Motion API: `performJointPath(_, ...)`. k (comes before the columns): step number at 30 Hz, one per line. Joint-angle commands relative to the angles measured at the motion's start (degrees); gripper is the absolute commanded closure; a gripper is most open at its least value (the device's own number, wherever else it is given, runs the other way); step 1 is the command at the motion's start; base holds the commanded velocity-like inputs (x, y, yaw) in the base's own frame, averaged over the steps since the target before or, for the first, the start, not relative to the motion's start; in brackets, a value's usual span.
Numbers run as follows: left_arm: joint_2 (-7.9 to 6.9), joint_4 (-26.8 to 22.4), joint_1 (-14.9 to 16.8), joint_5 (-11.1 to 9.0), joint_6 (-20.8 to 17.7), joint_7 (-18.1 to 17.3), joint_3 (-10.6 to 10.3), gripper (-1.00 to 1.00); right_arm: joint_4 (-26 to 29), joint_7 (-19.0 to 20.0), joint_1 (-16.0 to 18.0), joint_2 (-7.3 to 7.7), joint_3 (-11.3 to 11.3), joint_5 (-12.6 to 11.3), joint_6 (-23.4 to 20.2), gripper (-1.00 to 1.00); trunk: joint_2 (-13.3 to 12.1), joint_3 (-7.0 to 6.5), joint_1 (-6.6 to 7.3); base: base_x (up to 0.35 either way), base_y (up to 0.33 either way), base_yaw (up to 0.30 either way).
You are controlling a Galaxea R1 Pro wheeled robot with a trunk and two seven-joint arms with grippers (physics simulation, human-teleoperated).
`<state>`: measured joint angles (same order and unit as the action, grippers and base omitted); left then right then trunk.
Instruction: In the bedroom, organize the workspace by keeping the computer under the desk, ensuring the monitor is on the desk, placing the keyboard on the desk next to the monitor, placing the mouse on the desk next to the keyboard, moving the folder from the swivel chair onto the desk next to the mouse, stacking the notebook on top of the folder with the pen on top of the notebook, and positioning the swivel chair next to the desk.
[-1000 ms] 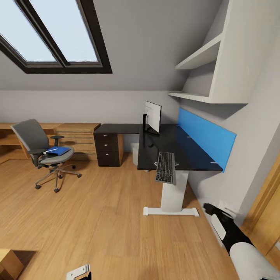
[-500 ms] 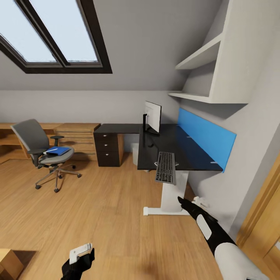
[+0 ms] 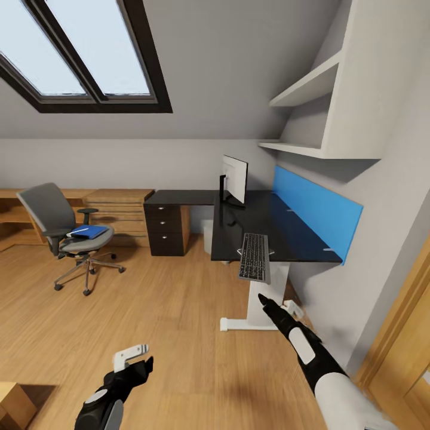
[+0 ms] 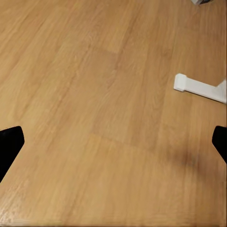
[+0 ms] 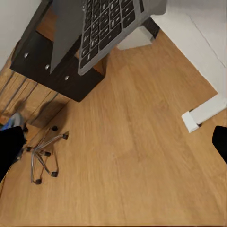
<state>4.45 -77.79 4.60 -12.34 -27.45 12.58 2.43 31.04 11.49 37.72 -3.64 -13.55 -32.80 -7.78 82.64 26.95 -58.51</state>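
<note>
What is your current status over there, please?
Both grippers open, holding nothing. Keyboard overhangs the desk edge. Folder on the swivel chair.

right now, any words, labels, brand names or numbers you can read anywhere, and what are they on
None can be read.
Keyboard: key legends are too small and blurred to make out.
Monitor: no legible logo or text.
Folder: plain blue cover, no label visible.
Drawer unit: no markings visible.

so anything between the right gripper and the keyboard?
Nothing visible. The right gripper hangs in open air just below the keyboard, which overhangs the desk front edge. The white desk leg stands beside the gripper, not between them.
</note>
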Motion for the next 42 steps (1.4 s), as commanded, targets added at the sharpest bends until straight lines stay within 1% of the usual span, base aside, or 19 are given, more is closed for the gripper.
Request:
performJointPath(1,0.53,-0.74,0.04,-0.47,-1.02,0.29,0.03,-1.00,-0.01,1.72,0.04,-1.34,-0.48,-1.77,-0.32,-1.00,0.04,0.06,0.00,0.000,0.000,0.000)
performJointPath(4,0.71,-0.83,0.05,-0.35,-1.38,0.26,0.08,-1.00,-0.27,3.96,0.00,-2.16,-0.45,-2.34,-0.19,-1.00,0.04,0.06,0.00,0.000,0.000,0.000)
performJointPath(5,0.69,-0.50,0.05,-0.31,-1.49,0.29,0.14,-1.00,-0.69,5.67,-0.16,-2.47,-0.44,-2.53,-0.17,-1.00,0.04,0.06,0.00,0.000,0.000,0.000)
performJointPath(7,1.35,0.00,0.06,-0.24,-1.59,0.11,-0.12,-1.00,-1.34,6.26,-0.76,-3.12,-0.53,-3.17,0.48,-1.00,0.04,0.07,0.00,0.000,0.000,0.000)
performJointPath(8,1.67,0.00,0.06,-0.24,-1.58,0.11,-0.12,-1.00,-1.33,6.27,-0.75,-3.17,-0.51,-3.48,0.80,-1.00,0.04,0.07,0.00,0.000,0.000,0.000)
performJointPath(9,1.99,0.00,0.06,-0.24,-1.58,0.11,-0.12,-1.00,-1.33,6.27,-0.75,-3.17,-0.51,-3.80,1.12,-1.00,0.04,0.07,0.00,0.000,0.000,0.000)
performJointPath(11,2.24,0.00,0.06,-0.23,-1.56,0.10,-0.11,-1.00,-0.86,5.62,-0.76,-2.98,-0.44,-3.14,0.77,-1.00,0.04,0.07,0.00,0.000,0.000,0.000)
performJointPath(14,2.11,0.00,0.06,-0.24,-1.56,0.09,-0.13,-1.00,-0.70,5.53,-0.82,-2.57,-0.37,-2.17,0.01,-1.00,0.04,0.07,0.00,0.000,0.000,0.000)
performJointPath(20,1.92,0.00,0.06,-0.30,-1.50,0.08,-0.14,-1.00,-0.58,5.54,-0.88,-2.08,-0.33,-0.38,1.93,-1.00,0.04,0.07,0.00,0.000,0.000,0.000)
performJointPath(25,1.88,0.00,0.06,-0.31,-1.47,0.08,-0.15,-1.00,-0.62,5.56,-0.89,-2.00,-0.34,-0.28,2.93,-1.00,0.04,0.07,0.00,0.000,0.000,0.000)
performJointPath(33,1.88,-0.01,0.06,-0.31,-1.47,0.08,-0.15,-1.00,-0.63,5.56,-0.90,-1.98,-0.34,-0.25,3.09,-1.00,0.04,0.07,0.00,0.000,0.020,0.000)
performJointPath(42,1.88,-0.03,0.06,-0.31,-1.47,0.08,-0.15,-1.00,-0.55,6.42,-1.67,-1.98,-0.32,-0.17,3.12,-1.00,0.04,0.07,0.00,0.000,0.235,0.000)
